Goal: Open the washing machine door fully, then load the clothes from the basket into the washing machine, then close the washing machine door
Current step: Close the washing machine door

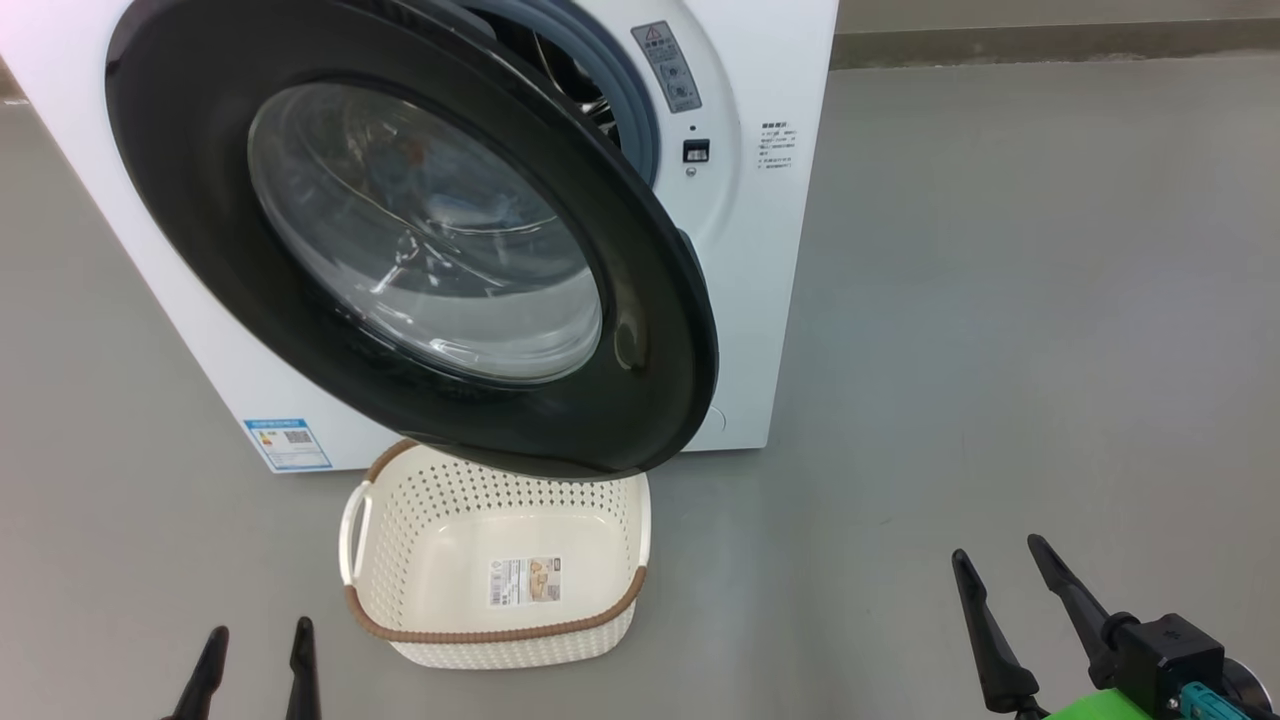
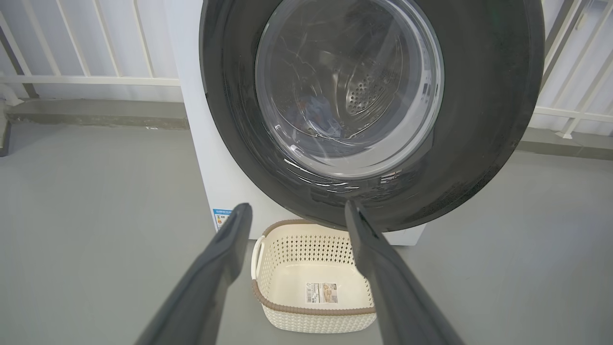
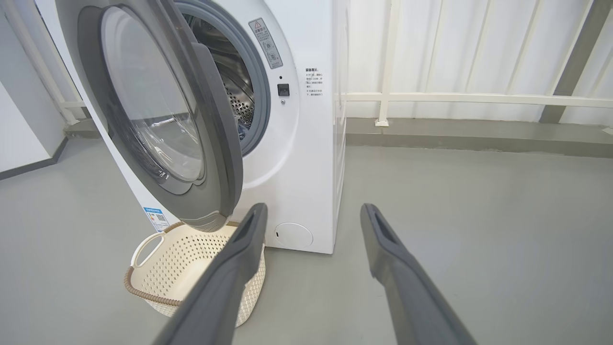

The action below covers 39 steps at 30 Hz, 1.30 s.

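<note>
**Door waiting to be pushed shut, both hands free**

Both hands are hanging low and empty. The left hand (image 1: 261, 628) is holding its two fingers spread wide with nothing between them, and the right hand (image 1: 998, 548) is doing the same. Neither is touching anything.

The washing machine door (image 1: 420, 230) is standing partway open, ahead of and above the left hand, with its free edge swinging out toward the right hand's side. The basket (image 1: 500, 633) is sitting on the floor just ahead of the left hand, under the door's lower rim, and is showing nothing inside but a sticker. Through the glass, in the left wrist view, a blue patch is lying low in the drum. I am taking it to be the clothes (image 2: 320, 120), so loading is looking finished and closing is looking like the step in hand.

The right hand is sitting nearer the door's free edge, though well apart from it, below and to its right. To close well, it should be rising and meeting the black frame near that edge, far from the hinge. It should be pressing with the flat of its fingers, not on the slippery glass bowl. It should be following the door's arc until the edge is reaching the latch (image 1: 696, 150) on the washing machine (image 1: 770, 300).
</note>
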Motion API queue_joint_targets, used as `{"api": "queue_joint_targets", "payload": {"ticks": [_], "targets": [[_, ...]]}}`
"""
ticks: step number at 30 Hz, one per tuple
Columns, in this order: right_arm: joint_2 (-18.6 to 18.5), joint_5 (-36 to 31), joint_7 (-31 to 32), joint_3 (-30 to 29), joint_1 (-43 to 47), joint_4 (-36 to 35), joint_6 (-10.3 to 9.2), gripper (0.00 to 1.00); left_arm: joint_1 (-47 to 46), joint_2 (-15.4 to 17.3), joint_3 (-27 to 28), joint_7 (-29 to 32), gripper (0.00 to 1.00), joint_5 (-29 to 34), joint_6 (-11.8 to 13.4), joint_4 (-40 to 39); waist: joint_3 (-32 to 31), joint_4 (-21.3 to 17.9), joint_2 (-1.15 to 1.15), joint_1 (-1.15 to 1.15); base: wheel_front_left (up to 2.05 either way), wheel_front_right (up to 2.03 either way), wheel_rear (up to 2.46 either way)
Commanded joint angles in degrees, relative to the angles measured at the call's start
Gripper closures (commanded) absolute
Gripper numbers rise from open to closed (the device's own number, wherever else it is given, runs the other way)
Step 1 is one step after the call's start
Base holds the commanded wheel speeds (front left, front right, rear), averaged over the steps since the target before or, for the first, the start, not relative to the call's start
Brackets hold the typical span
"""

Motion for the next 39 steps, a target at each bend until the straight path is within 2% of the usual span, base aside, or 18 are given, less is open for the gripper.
{"api": "queue_joint_targets", "payload": {"ticks": [1,23,24,25,26,39], "targets": [[-0.35,-0.51,0.01,1.19,-0.30,-1.69,0.16,0.00,-1.23,0.85,1.92,-0.67,0.00,0.50,0.32,-1.14,0.00,-0.06,0.00,0.00,0.00,0.00,0.00],[-0.34,-0.03,-0.07,1.88,-0.84,-1.13,0.16,0.00,-2.06,1.39,0.78,-0.89,0.00,1.35,1.41,-0.82,0.27,-0.97,0.00,0.00,0.00,0.00,0.00],[-0.34,0.10,-0.05,1.83,-0.87,-1.07,0.16,0.51,-2.07,1.44,0.73,-0.94,0.00,1.44,1.48,-0.80,0.29,-1.01,0.00,0.00,0.00,0.00,0.00],[-0.34,0.32,-0.08,1.75,-0.90,-1.02,0.16,0.83,-2.09,1.48,0.70,-1.00,0.00,1.51,1.54,-0.80,0.32,-1.04,0.00,0.00,0.00,0.00,0.00],[-0.34,0.56,-0.04,1.72,-0.88,-0.92,0.16,1.00,-2.10,1.49,0.66,-1.03,0.00,1.51,1.58,-0.80,0.36,-1.07,0.00,0.00,0.00,0.00,0.00],[-0.34,0.74,-0.53,1.13,-2.85,2.38,0.16,1.00,-3.32,1.54,0.38,-1.88,0.00,1.80,2.33,-1.27,1.35,-0.58,0.00,0.00,0.00,0.00,0.00]]}}
